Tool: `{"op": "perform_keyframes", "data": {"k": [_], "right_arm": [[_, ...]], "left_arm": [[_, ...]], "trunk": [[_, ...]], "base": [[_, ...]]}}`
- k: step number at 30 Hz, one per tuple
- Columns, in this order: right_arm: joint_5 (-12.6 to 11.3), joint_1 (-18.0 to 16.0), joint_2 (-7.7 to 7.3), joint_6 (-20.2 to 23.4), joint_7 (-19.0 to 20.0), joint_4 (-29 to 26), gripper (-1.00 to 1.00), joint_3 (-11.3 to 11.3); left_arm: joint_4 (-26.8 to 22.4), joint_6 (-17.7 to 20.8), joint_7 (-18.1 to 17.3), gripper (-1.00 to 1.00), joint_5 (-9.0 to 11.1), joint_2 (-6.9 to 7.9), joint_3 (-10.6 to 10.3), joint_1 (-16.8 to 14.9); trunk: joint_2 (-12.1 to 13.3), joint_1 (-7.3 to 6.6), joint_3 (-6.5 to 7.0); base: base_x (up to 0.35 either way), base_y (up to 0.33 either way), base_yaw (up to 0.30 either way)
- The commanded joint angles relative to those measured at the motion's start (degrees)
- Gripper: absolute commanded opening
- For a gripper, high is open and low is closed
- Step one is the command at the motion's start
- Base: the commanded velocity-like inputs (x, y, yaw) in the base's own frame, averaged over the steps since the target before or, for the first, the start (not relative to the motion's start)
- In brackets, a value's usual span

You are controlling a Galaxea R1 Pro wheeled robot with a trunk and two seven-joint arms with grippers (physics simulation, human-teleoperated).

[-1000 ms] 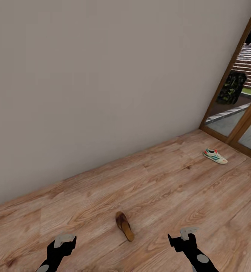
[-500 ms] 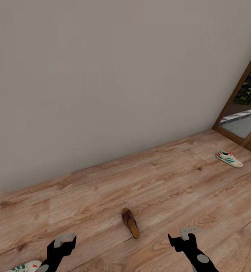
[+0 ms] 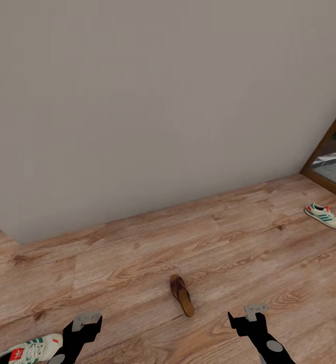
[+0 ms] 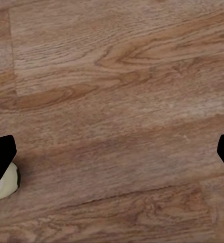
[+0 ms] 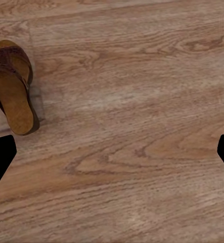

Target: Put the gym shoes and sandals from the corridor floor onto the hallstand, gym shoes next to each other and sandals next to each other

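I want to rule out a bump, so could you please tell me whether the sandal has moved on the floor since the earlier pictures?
No. The sandal keeps its spot relative to the far sneaker and the floor grain; the camera panned left.

Camera panned left: second gym shoe (image 3: 29, 349) now in view by left gripper (image 3: 85, 323); glass door (image 3: 332, 156) mostly gone at right edge.

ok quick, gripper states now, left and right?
Left gripper: open, holding nothing, over bare floor.
Right gripper: open, holding nothing, with a sandal on the floor nearby.
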Motion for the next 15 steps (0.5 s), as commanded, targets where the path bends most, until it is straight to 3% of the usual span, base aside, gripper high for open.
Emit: {"op": "perform_keyframes", "data": {"k": [1, 15], "right_arm": [[0.58, -0.02, 0.03, -0.19, 0.3, 0.03, 1.0, -0.31], [0.64, -0.02, 0.21, -0.18, 0.32, -1.27, 1.0, -0.27]], "left_arm": [[0.05, -0.17, -0.07, 1.0, 0.35, 0.0, -0.04, -0.03], [0.05, -0.12, -0.15, 1.0, -0.01, -0.03, -0.28, -0.03]], "trunk": [[-0.43, 0.22, -0.24], [-6.05, 3.29, -2.82]], "base": [[0.0, 0.0, 0.048], [0.0, 0.0, 0.012]]}}
